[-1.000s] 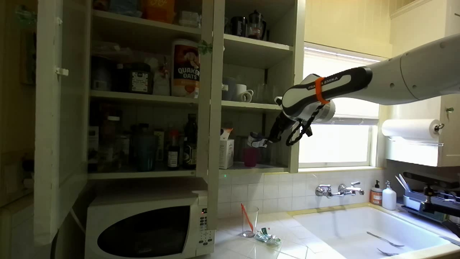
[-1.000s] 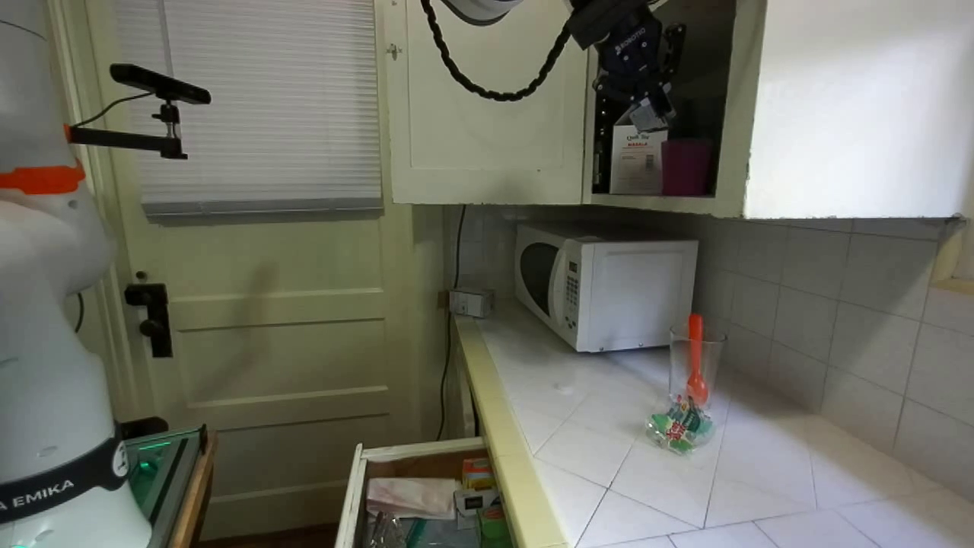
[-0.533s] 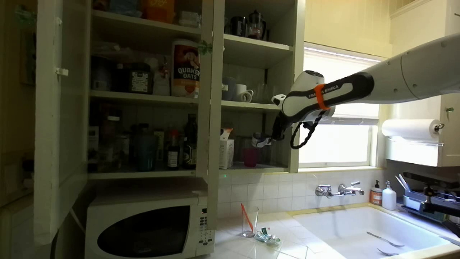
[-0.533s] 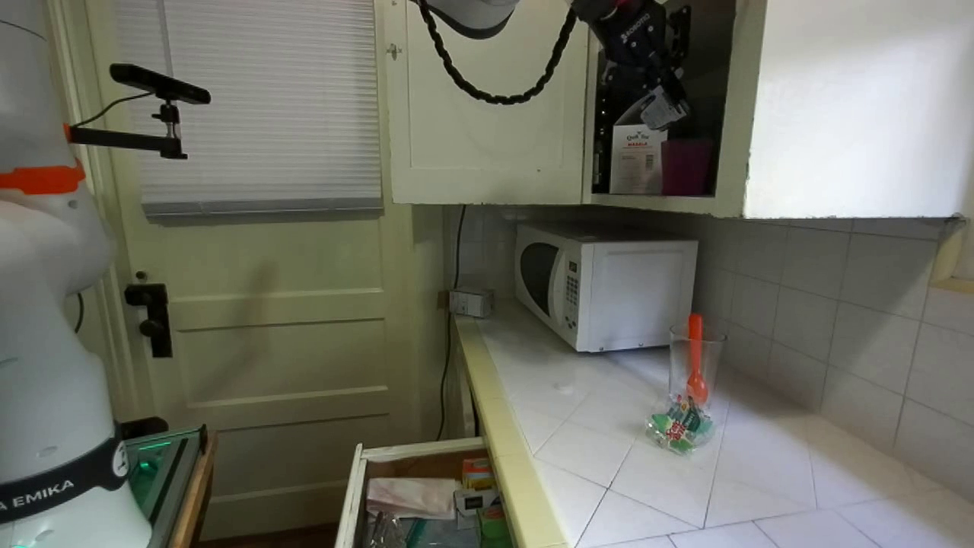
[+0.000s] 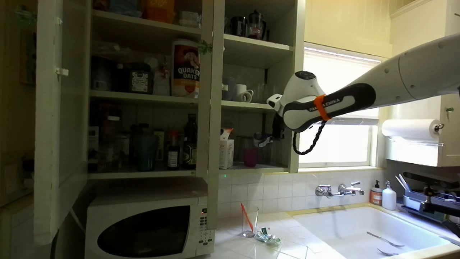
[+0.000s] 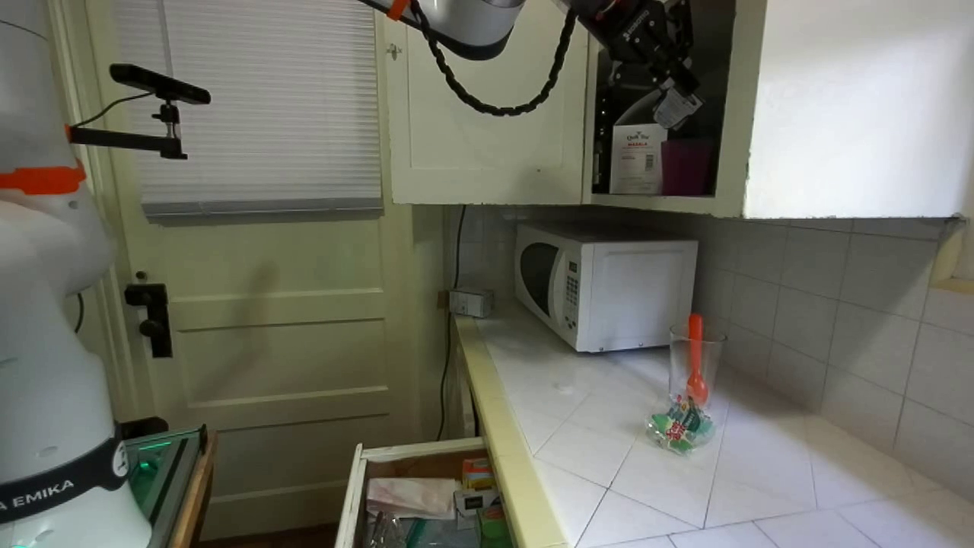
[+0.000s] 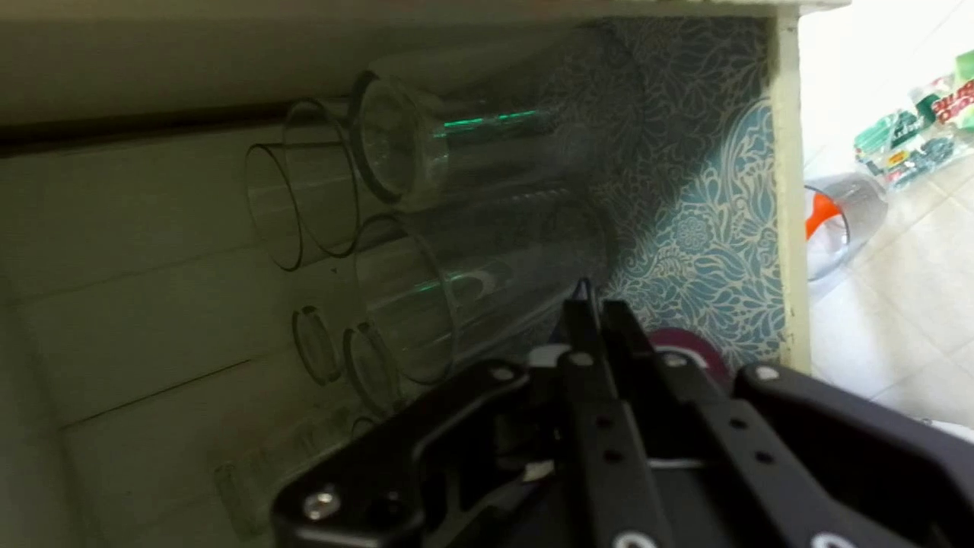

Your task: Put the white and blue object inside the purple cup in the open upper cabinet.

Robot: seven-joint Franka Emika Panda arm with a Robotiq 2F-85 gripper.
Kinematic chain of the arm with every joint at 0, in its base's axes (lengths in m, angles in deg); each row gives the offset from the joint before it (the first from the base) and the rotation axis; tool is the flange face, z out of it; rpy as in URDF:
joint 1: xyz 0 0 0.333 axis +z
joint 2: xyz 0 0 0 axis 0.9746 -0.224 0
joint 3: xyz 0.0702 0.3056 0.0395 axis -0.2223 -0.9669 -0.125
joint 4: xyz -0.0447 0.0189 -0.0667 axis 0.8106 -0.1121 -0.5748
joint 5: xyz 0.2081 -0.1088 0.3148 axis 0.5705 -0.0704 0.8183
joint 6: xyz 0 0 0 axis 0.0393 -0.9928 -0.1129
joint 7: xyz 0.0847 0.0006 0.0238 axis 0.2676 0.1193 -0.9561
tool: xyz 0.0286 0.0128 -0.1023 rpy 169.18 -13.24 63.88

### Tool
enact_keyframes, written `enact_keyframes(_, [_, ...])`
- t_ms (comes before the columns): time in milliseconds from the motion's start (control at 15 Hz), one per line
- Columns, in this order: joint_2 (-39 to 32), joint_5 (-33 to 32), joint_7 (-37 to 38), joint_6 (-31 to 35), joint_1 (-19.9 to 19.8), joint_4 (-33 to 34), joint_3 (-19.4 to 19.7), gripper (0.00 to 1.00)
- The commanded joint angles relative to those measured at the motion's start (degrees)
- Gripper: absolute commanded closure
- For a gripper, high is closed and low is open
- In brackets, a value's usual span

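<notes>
Most of the carrying looks done; the drop into the cup (image 6: 687, 169) does not. The gripper (image 7: 600, 307) has its fingers (image 7: 590, 380) nearly together, pinching the object (image 6: 676, 109) at their tips, and holds it by the lowest shelf (image 5: 266, 169) of the open cabinet (image 5: 299, 64), near the cup and above its level. The cup stands just right of a box (image 6: 638, 161) in both exterior views. In an exterior view the object (image 5: 264, 140) lies right of the cup too, so what is left, I judge, is a slight shift left, then lowering and letting go.

In the wrist view the fingers cover most of the object and part of the cup; the glasses (image 7: 487, 281) beyond are dim. No view looks down into the cup, so how the two line up from near to far cannot be told. The object's blue hardly shows, and an exterior view cuts the arm (image 6: 472, 23) off at the top.
</notes>
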Motion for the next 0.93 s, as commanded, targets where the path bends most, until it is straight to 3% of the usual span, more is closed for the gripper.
enact_keyframes(0, [-0.07,0.11,-0.11,-0.11,-0.35,0.18,-0.40,0.92])
enact_keyframes(67, [-0.07,0.10,-0.10,-0.10,-0.36,0.18,-0.40,0.98])
enact_keyframes(467, [1.07,-8.56,6.29,2.20,-0.34,-0.80,-0.76,0.98])
enact_keyframes(867, [-1.47,-14.16,7.47,-0.84,0.22,0.51,-1.79,0.98])
